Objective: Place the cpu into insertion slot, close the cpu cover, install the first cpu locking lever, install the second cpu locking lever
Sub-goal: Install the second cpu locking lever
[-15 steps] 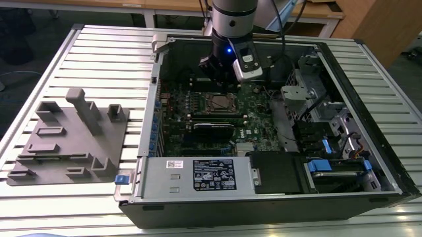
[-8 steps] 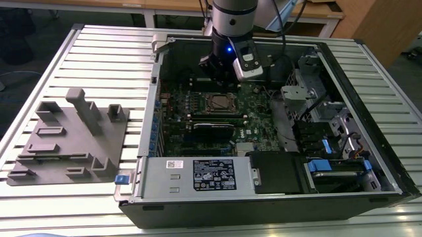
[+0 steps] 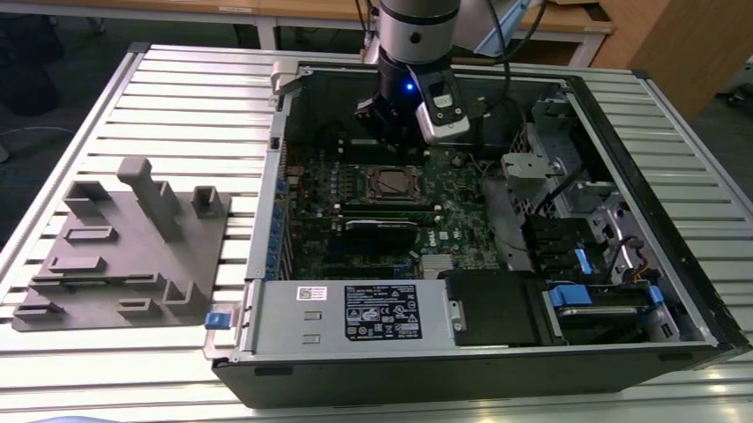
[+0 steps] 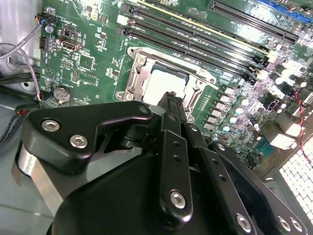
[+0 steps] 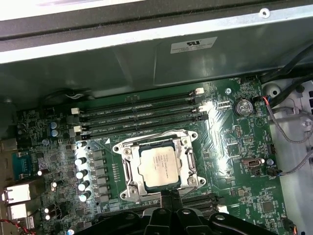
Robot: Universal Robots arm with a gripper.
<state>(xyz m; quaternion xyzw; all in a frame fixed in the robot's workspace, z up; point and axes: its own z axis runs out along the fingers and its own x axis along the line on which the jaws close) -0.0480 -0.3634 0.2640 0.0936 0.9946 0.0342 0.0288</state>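
Observation:
The cpu (image 5: 159,166) lies flat in its socket on the green board, its pale metal top showing through the window of the cpu cover (image 5: 128,169). The cover lies down over the chip, and thin wire levers (image 5: 146,138) run flat along the socket's edges. In the second wrist view the cpu (image 4: 164,83) and cover (image 4: 139,73) sit just beyond my gripper (image 4: 171,100). The gripper (image 5: 165,198) hovers beside the socket's edge, shut and holding nothing. In the exterior view my gripper (image 3: 386,141) hangs inside the open case just behind the cpu (image 3: 391,183).
Memory slots (image 5: 142,115) run along two opposite sides of the socket. A grey box with a black and a white label (image 3: 353,313) fills the case's front left. Drive bays with blue tabs (image 3: 577,295) and cables (image 3: 553,189) are on the exterior view's right. A grey fixture (image 3: 130,247) sits on the table on the exterior view's left.

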